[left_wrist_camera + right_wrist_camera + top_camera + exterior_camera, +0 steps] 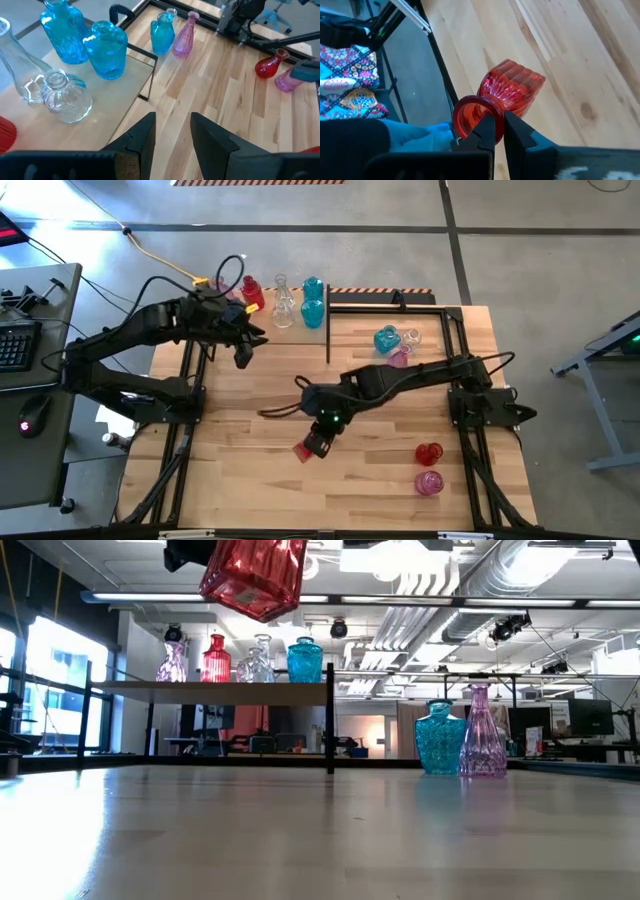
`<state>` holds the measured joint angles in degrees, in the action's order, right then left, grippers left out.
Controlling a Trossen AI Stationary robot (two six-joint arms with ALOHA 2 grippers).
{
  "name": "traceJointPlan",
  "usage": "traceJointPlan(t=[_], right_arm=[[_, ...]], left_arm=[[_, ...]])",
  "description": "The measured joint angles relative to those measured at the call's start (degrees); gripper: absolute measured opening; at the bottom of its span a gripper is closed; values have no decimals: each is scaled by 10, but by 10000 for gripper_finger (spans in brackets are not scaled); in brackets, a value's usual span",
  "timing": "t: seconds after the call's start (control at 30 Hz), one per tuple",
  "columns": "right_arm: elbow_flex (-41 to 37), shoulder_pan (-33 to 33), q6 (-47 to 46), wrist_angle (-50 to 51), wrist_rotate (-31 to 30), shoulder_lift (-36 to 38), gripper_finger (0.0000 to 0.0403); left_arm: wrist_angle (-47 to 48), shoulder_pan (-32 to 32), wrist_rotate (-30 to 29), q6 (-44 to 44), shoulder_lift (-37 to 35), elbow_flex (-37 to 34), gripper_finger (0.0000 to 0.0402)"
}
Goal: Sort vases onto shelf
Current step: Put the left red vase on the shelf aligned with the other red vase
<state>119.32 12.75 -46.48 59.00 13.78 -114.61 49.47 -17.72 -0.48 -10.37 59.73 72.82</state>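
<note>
Plank-striped tabletop (250, 480) under both arms; concrete floor around it. Shelf (300, 340) at the far left corner is the landmark. On it, left to right: pink vase (172, 662), red vase (216, 658), clear vases (258, 658), teal vases (305, 660). Left gripper (243, 358) hovers just beside the shelf's near edge, fingers (145, 135) part open, holding nothing. Right gripper (499, 131), well toward the near side of the shelf, pinches the neck of a ribbed red vase (512, 87), lifted, tilted; its top is cut off in the low view. Right of the shelf: teal vase (438, 738), pink vase (483, 735), a clear one hard to make out. Farther right, near: two more, red (429, 453) and pink (429, 482).
</note>
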Motion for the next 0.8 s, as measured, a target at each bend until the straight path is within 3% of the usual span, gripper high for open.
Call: traceJointPlan(t=[0.2, 0.5, 0.8], right_arm=[[0, -27, 44, 15, 36, 0, 0], [0, -67, 105, 21, 69, 0, 0], [0, -106, 157, 25, 105, 3, 0]], left_arm=[[3, 4, 6, -1, 15, 0, 113], [6, 7, 82, 31, 19, 0, 113], [7, 27, 98, 182, 19, 0, 113]])
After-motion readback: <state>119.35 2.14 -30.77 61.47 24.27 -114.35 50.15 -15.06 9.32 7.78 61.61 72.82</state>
